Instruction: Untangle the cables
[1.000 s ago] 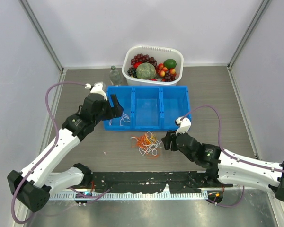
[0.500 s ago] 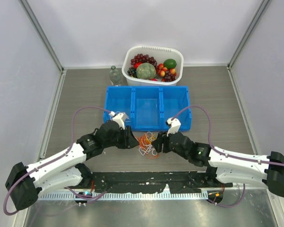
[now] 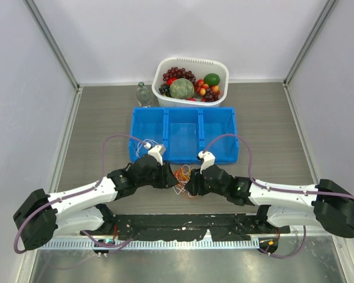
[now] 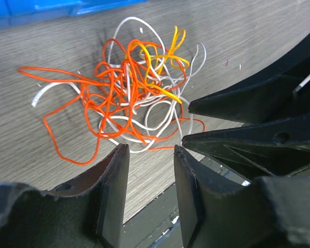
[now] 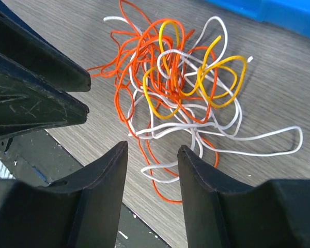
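Cables knotted between 2 robot arms, not yet gripped

Cables lie in 1 loose tangle on the wooden tabletop, just in front of a blue bin with 3 compartments. The wrist views show thin orange, white and yellow cords looped through each other, with orange the most plentiful and a white strand trailing off to one side.

Both arms reach in low from opposite sides, so the tangle sits between them. The left gripper is at the pile's left edge and the right gripper at its right edge. This placement looks meant to let each arm take a different strand and pull the 2 apart.

Both pairs of jaws are partly spread and point at the near fringe of the tangle. The left jaws hold nothing. An orange loop shows through the gap of the right jaws, though it appears to rest on the tabletop below rather than being pinched.

Behind the bin stand a white basket of fruit and a small clear bottle, well away from the work.
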Available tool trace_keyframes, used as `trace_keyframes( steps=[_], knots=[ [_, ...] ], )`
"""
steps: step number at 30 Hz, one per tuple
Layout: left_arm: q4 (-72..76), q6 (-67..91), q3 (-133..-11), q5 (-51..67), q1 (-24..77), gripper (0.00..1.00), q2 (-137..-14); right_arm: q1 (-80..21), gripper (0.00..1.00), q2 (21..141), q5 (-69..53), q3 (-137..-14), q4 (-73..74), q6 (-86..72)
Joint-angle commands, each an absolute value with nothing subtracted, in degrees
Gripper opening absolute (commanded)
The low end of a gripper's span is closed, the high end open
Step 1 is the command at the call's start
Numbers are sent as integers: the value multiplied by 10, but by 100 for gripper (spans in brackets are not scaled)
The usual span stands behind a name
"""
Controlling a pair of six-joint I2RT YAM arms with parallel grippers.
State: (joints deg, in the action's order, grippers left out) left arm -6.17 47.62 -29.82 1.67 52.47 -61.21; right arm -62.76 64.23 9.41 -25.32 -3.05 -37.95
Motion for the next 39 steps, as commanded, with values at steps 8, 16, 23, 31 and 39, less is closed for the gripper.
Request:
trace_keyframes(
  steps=[8, 16, 23, 31, 39],
  knots=[
    [45, 496, -314, 47, 565, 49, -664, -626, 54, 560, 123, -224, -4, -410],
    [29, 481, -359, 5, 598, 44, -740, -627, 47, 579, 137, -205, -34, -430],
    [4, 470, -377, -28, 602, 45, -740, -625, 43, 631, 139, -195, -96, -447],
    [-34, 488, -351, -88, 602, 66, -701, -624, 19, 657, 127, -209, -95, -444],
    [-103, 491, -389, -127, 599, 80, -773, -624, 1, 546, 115, -216, -41, -397]
  ],
)
